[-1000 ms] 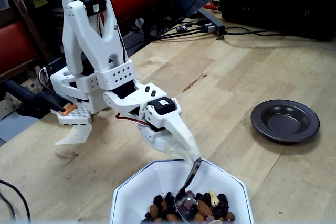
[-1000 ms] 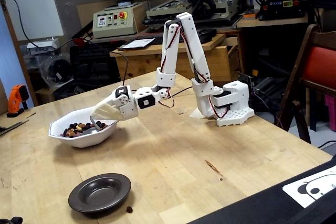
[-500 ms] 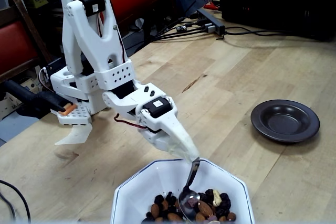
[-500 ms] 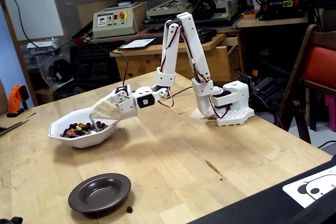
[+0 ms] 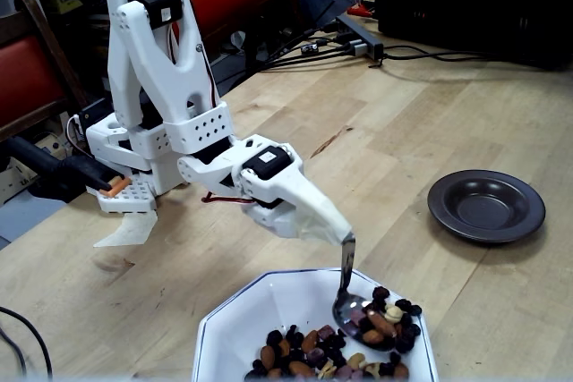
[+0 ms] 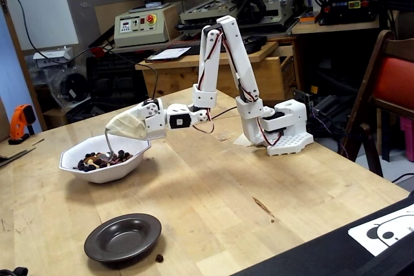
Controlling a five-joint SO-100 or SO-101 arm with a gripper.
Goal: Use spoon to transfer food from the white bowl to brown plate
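The tool (image 5: 338, 233) was clamped on the spoon (image 5: 351, 297), its scoop among food (image 5: 380, 321) in the bowl (image 5: 237, 328).

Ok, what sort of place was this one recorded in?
Most likely a workshop or makerspace: a control box with a red stop button and machine tools stand behind the wooden table, and an orange power tool lies at its far edge.

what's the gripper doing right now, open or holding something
Gripper: shut on the spoon handle, its bowl among the food in the white bowl.
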